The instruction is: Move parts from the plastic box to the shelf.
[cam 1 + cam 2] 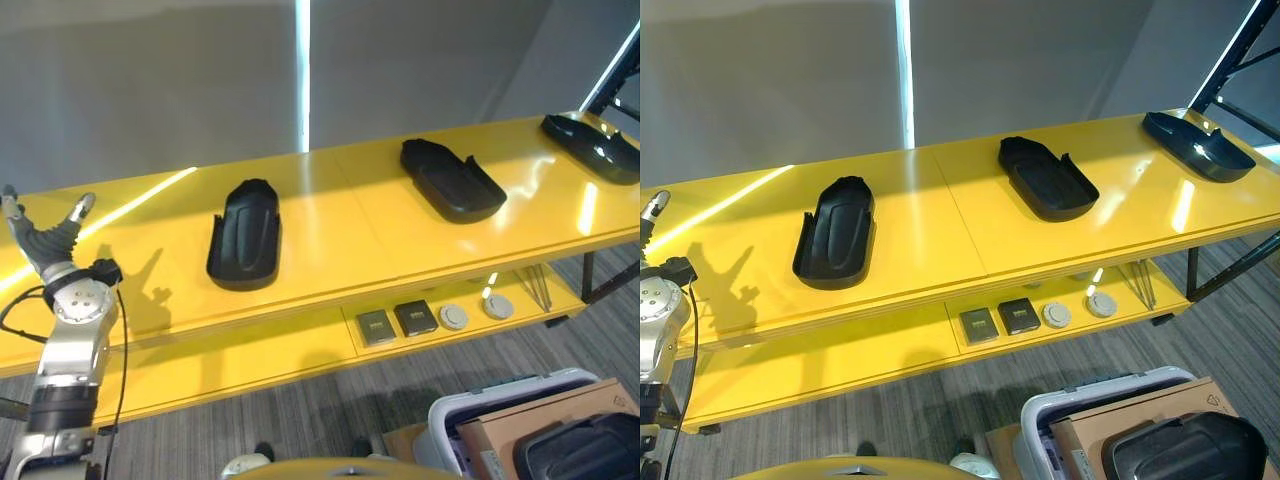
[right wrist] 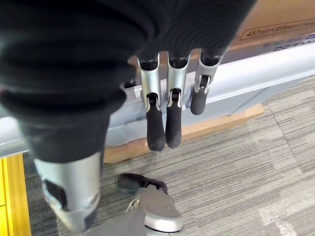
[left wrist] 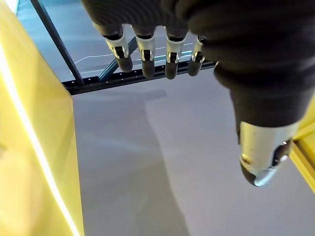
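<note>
Shelf (image 1: 330, 215): yellow, two levels; taken as the landmark for all entries below.
Parts on shelf top: three black moulded parts, well apart from one another. First part (image 1: 245, 236) toward the shelf's left half, hollow side up. Second part (image 1: 452, 179) right of the shelf's middle seam. Third part (image 1: 592, 146) at the shelf's far right end.
Lower level of shelf: two dark square pieces (image 1: 396, 322) side by side, two pale round discs (image 1: 475, 312) just to their right, and thin rods (image 1: 537, 287) lying beyond the discs.
Plastic box (image 1: 1080, 405): pale, on the grey carpet in front of the shelf's right half; a brown cardboard sheet (image 1: 1140, 410) lies across it, with one more black part (image 1: 1185, 450) on top.
Left hand (image 1: 45, 240): raised over the shelf's left end, fingers (image 3: 147, 56) straight and spread, thumb apart; nothing held.
Right hand (image 2: 167, 98): hanging low beside the plastic box wall, in front of the shelf; fingers relaxed, pointing to the floor; nothing held.
</note>
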### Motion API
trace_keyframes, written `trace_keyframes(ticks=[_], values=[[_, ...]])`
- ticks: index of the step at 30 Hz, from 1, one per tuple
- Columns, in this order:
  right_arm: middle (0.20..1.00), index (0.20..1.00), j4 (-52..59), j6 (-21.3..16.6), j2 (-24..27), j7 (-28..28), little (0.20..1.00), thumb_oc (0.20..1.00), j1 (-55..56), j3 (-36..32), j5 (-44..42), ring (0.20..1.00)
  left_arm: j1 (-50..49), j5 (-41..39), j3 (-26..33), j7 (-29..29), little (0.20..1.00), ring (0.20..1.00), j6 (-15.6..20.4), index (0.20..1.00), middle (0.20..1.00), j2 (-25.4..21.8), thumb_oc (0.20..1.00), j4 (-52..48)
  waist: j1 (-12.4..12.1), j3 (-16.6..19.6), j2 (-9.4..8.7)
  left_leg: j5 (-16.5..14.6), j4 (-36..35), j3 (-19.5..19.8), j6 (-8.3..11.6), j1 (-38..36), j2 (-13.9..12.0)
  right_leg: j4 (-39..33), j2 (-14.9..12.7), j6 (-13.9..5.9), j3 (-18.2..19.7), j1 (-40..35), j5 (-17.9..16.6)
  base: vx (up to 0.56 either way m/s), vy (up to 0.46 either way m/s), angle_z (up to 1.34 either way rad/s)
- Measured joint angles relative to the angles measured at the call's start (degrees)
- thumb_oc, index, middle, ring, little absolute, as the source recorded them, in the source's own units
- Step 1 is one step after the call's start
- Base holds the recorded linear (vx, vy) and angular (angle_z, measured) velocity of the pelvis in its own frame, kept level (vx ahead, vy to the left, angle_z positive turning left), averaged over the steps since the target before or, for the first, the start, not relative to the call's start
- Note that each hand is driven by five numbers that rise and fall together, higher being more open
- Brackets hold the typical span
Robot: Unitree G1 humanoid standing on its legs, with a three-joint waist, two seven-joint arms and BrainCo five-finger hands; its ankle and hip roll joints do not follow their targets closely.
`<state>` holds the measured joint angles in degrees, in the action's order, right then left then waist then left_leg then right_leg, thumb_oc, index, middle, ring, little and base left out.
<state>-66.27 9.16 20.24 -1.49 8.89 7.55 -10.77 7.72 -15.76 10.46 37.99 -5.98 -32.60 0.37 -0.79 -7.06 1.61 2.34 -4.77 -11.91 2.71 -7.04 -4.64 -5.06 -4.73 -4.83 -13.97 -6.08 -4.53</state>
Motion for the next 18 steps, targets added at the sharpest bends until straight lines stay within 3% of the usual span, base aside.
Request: trace_keyframes(ticks=[6,12,18], values=[[1.000,1.000,0.2,-0.3,-0.1,0.1,1.000,1.000,-0.1,-1.1,0.1,1.000,-3.5,-9.2,-5.3,-10.7,1.000,1.000,-3.1,1.000,1.000,5.4,1.000,-1.9,0.3,0.0,0.14,0.0,0.0,0.2,-0.01,0.2,0.0,0.1,0.0,0.01,0.0,0.1,0.0,0.00,0.000,0.00],[1.000,1.000,0.1,-0.4,-0.1,0.1,1.000,1.000,-0.2,-1.0,1.1,1.000,-4.7,-13.5,-11.0,-18.1,1.000,1.000,-3.4,1.000,1.000,8.5,1.000,-1.2,0.5,0.1,0.24,0.1,0.3,0.2,0.09,0.3,0.0,0.2,0.0,0.02,0.0,0.3,0.0,0.00,0.000,0.00],[1.000,1.000,0.1,-0.5,0.0,0.1,1.000,1.000,-0.5,-1.0,1.1,1.000,-4.7,-12.6,-11.9,-18.1,1.000,1.000,3.2,1.000,1.000,9.2,1.000,-1.5,0.6,0.2,0.39,0.2,0.3,0.2,0.33,0.2,0.0,0.0,0.1,0.02,0.1,0.2,0.0,0.00,0.000,0.00]])
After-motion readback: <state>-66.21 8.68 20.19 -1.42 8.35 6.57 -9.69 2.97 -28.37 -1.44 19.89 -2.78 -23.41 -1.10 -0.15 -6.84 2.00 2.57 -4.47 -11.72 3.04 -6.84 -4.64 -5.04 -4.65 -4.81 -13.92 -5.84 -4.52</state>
